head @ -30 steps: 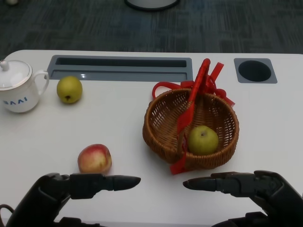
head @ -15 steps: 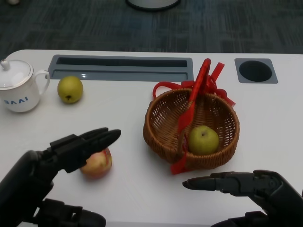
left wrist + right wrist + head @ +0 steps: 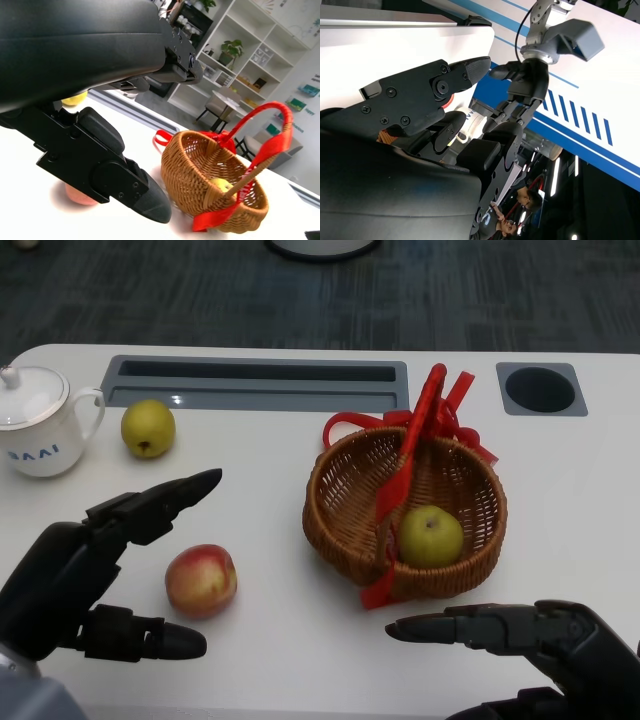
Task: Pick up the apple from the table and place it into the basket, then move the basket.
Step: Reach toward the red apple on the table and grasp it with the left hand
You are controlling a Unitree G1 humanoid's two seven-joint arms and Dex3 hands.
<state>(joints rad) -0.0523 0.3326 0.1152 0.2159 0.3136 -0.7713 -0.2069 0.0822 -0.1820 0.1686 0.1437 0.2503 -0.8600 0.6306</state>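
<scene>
The round red-yellow apple point(image 3: 201, 580) is sitting on the white table point(image 3: 260, 500), left of the woven wicker basket point(image 3: 404, 508). The left hand point(image 3: 90, 570), spread and empty, is now bracketing it rather than covering it; the right hand point(image 3: 520, 635) is hovering empty.

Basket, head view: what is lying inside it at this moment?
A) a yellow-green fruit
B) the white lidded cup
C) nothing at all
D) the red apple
A: a yellow-green fruit lies on the floor of the basket, while the red apple sits on the table between the fingers of the open left hand.
</scene>
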